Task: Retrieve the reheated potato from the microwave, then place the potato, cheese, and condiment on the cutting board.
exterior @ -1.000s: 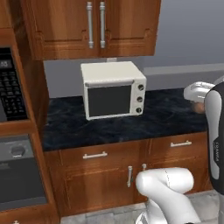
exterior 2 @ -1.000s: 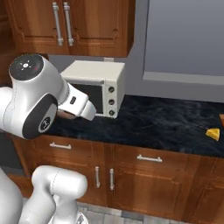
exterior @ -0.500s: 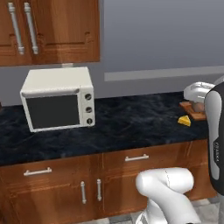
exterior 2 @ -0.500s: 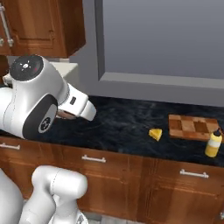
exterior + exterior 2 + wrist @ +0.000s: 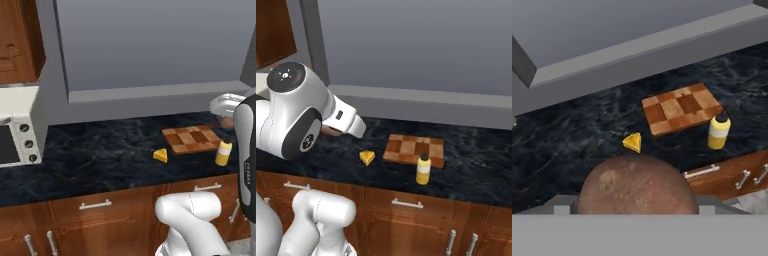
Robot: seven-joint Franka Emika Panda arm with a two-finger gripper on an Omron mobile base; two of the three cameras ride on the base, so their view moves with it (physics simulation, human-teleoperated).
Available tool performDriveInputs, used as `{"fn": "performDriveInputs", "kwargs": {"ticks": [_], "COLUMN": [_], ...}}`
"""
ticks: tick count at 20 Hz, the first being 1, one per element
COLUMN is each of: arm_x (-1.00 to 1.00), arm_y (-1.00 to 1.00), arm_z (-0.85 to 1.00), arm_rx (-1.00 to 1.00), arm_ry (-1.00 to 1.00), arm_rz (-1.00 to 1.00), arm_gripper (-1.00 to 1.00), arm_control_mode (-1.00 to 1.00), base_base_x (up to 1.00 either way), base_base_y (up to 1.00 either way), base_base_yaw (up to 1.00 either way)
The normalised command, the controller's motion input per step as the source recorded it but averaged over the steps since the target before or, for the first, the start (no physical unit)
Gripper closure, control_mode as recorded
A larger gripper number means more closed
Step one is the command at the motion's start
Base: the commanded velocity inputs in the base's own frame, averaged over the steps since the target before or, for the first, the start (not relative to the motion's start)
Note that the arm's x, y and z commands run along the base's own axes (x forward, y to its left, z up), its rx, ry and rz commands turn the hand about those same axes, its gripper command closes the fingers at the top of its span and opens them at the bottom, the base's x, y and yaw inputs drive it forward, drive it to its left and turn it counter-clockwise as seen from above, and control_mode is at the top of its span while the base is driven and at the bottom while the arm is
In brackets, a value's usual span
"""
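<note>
The brown potato (image 5: 634,185) bulges at the bottom of the hand view, and my gripper (image 5: 634,202) is shut on it. From the left base view the potato (image 5: 227,122) peeks out under the white hand, over the right end of the counter. The checkered cutting board (image 5: 682,108) (image 5: 192,140) (image 5: 415,149) lies bare on the dark counter. Left of it sits the yellow cheese (image 5: 632,142) (image 5: 160,155) (image 5: 367,157). The yellow condiment (image 5: 718,131) (image 5: 223,153) (image 5: 423,170) stands upright at the board's front edge. The microwave is out of view.
A white toaster oven (image 5: 17,135) stands at the counter's left end. A grey wall panel (image 5: 150,45) with a ledge runs above the dark counter (image 5: 100,155). Wooden drawers with metal handles (image 5: 95,204) sit below the counter's front edge.
The whole picture has slid left as the base drove right: the toaster oven went to the left edge, and board, cheese and bottle came toward the middle. The gripper keeps its hold.
</note>
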Motion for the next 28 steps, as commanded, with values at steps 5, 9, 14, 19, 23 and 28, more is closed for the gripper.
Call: {"fn": "performDriveInputs", "kwargs": {"ticks": [5,9,14,19,23,28], "arm_x": [0.00,0.00,0.00,0.12,0.60,0.90], "arm_y": [0.00,0.00,0.00,0.01,0.39,0.82], "arm_z": [0.00,0.00,0.00,0.00,-0.03,-0.38], "arm_rx": [0.00,0.00,0.00,0.01,0.03,0.00], "arm_ry": [0.00,0.00,0.00,0.02,0.15,0.28], "arm_rz": [0.00,0.00,0.00,0.00,0.01,0.06], "arm_gripper": [1.00,1.00,1.00,1.00,1.00,1.00], "arm_control_mode": [1.00,1.00,1.00,-1.00,-1.00,-1.00], "base_base_x": [0.43,0.55,0.93,0.61,0.00,0.00], "base_base_y": [-1.00,-0.89,-0.36,0.02,0.00,0.00], "base_base_yaw": [0.00,0.00,0.00,0.00,0.00,0.00]}}
